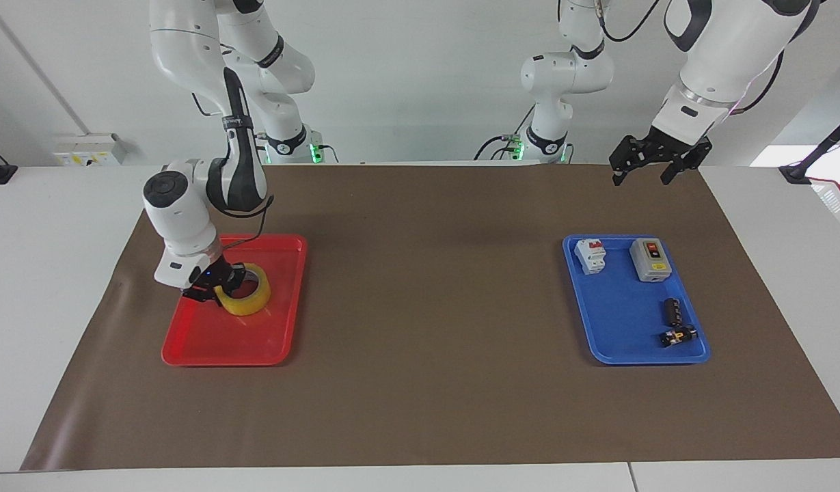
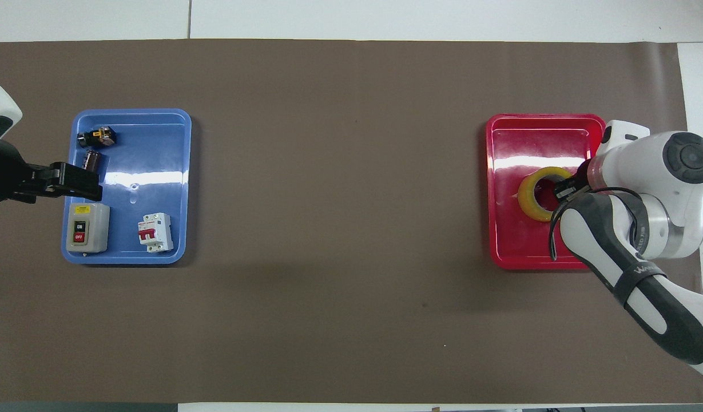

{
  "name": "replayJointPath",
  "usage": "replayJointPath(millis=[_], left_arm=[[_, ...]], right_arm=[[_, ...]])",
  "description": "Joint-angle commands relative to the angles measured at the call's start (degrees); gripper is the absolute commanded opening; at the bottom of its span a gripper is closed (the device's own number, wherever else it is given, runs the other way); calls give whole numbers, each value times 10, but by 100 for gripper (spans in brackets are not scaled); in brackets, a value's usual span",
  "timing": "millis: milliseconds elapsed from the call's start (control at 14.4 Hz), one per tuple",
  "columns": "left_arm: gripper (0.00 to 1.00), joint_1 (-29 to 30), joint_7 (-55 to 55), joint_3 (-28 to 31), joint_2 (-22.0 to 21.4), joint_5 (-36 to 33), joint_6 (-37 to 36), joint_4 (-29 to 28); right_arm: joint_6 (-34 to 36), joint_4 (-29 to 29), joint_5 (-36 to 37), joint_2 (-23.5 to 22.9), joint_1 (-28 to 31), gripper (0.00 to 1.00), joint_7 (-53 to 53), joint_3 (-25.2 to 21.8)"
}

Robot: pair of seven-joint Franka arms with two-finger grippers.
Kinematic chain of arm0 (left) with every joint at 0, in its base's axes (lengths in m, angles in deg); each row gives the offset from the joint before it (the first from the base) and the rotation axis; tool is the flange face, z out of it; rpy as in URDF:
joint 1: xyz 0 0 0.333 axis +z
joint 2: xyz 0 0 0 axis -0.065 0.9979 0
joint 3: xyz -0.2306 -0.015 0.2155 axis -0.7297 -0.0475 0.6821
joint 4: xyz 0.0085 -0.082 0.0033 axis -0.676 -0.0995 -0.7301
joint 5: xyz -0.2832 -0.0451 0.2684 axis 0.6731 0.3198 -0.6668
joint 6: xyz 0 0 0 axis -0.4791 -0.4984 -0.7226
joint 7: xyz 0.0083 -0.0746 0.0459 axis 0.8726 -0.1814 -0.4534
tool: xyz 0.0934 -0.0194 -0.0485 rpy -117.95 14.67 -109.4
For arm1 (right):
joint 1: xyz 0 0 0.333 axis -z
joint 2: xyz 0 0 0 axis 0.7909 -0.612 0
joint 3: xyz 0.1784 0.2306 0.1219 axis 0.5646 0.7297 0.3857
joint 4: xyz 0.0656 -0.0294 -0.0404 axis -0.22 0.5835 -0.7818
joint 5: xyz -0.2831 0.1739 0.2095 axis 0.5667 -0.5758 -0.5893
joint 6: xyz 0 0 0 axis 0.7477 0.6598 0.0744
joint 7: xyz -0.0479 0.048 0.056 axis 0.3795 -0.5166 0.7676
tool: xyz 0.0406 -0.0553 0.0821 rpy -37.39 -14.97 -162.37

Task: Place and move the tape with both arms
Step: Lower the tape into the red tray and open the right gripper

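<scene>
Facing view: right gripper [image 1: 218,285] is low in the red tray [image 1: 208,345] at the right arm's end of the surface [image 1: 426,383], jaws pinching the rim of the tape [image 1: 245,299]. The yellow roll sits tilted over the tray floor, in the half of the tray nearer the robots; whether its lower edge touches the tray is hard to tell here. Left gripper [image 1: 651,166] hangs in the air over the brown mat's edge at the left arm's end, jaws spread, holding nothing; this arm waits. The blue tray [image 1: 614,328] lies below it on the mat with a white circuit breaker [image 1: 590,255] and a grey switch box [image 1: 650,259] side by side in its part nearer the robots, a dark cylinder [image 1: 671,311] and a small black-and-yellow part [image 1: 678,335] in its part farther from the robots.

Overhead view: the tape [image 2: 533,197] shows as a ring around the middle of the red tray [image 2: 511,252], toward the outer long side, with the right gripper [image 2: 564,190] clamped on its wall from the outer side. Left gripper [image 2: 71,184] covers the outer edge of the blue tray [image 2: 157,126], over the gap between the switch box [image 2: 86,228] and the cylinder [image 2: 91,160]. The breaker [image 2: 155,232] sits beside the switch box, well apart from the gripper.
</scene>
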Motion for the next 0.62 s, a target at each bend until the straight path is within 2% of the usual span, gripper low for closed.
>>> replayJointPath(millis=[0,347,416,485,554], left_arm=[[100,0,-1,4,-4,1,-9,-4],[100,0,-2,4,-4,1,-8,-4],[100,0,-2,4,-4,1,-8,-4],[100,0,-2,4,-4,1,-9,-4],[100,0,-2,4,-4,1,-9,-4]], right_arm=[[-9,16,-4,13,13,0,-13,5],[-9,16,-4,13,23,0,-28,4],[-3,13,-4,12,20,69,-26,5],[12,4,-4,18,21,100,-17,5],[41,-15,-4,25,19,100,-1,6]])
